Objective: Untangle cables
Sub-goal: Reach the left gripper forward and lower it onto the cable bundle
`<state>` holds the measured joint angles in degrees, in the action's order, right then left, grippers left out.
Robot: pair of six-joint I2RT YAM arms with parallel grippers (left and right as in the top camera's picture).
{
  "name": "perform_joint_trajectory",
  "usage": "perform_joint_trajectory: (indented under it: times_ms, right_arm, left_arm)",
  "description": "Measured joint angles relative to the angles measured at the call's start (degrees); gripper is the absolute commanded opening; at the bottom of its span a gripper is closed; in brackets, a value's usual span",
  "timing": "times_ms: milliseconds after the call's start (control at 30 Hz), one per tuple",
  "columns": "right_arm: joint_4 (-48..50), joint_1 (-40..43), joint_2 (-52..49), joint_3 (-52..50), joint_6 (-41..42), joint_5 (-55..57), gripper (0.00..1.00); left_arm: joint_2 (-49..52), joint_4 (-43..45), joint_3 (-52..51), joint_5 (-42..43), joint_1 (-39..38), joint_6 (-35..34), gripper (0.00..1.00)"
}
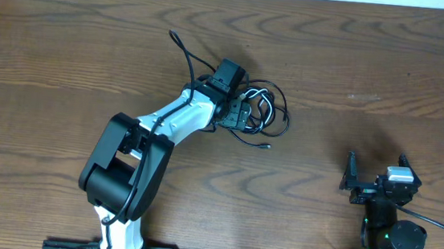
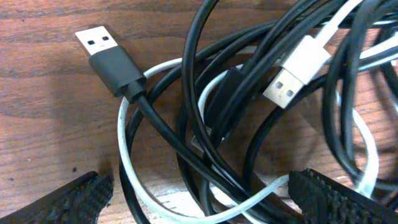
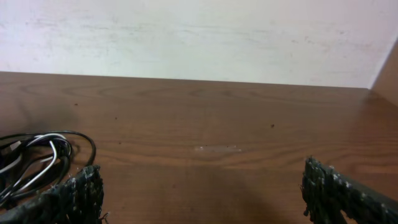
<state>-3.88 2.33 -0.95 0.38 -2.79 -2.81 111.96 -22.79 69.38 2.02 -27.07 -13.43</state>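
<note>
Wood-grain table (image 1: 68, 38): the cables (image 1: 267, 112) are heaped in one black-and-white knot directly beneath the left gripper (image 2: 199, 208), whose jaws are spread wide with nothing pinched; the right gripper (image 3: 208, 199) is likewise spread, well apart. If the jaws are closed here, several strands could be caught at once, and the knot tightened or dragged whole rather than loosened.

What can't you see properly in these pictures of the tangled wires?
Overhead view: the left gripper covers part of the tangled bundle of thin black and white cables; the cords are too small to count.
Left wrist view: loops run off the right and bottom edges, so other ends are cut off.
Right wrist view: the left edge cuts off most of the bundle.
</note>
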Motion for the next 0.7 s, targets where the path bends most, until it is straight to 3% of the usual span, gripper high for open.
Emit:
perform_joint_trajectory:
  times_ms: [133,200,300,333,367,433,467,533,700]
  right_arm:
    - [-0.02,0.00,0.00,0.00,0.00,0.00,0.99]
    - [-0.02,0.00,0.00,0.00,0.00,0.00,0.99]
    - [0.00,0.00,0.00,0.00,0.00,0.02,0.99]
    - [0.00,0.00,0.00,0.00,0.00,0.00,0.99]
    - [0.00,0.00,0.00,0.00,0.00,0.00,0.99]
    - [0.00,0.00,0.00,0.00,0.00,0.00,0.99]
    - [-0.02,0.00,0.00,0.00,0.00,0.00,0.99]
    - [0.00,0.00,0.00,0.00,0.00,0.00,0.99]
    - [0.00,0.00,0.00,0.00,0.00,0.00,0.99]
  left_arm:
    - [0.79,0.70,0.22,-0.55,-0.02,0.17,0.99]
    - [1.44,0.92,0.96,-0.90,0.00,0.24,0.92]
    - [1.73,1.05,1.20,-1.14,0.00,0.59,0.73]
    - [1.75,1.18,1.20,-1.11,0.00,0.55,0.51]
    - [1.79,1.29,1.22,-1.11,0.00,0.44,0.44]
    - [1.86,1.46,1.22,-0.85,-0.04,0.20,0.19]
    - [1.86,1.46,1.22,-0.61,-0.07,0.15,0.13]
    - [1.86,1.51,1.29,-0.33,-0.13,-0.74,0.08]
    - [1.86,-0.04,1.70,-0.33,-0.13,-6.21,0.08]
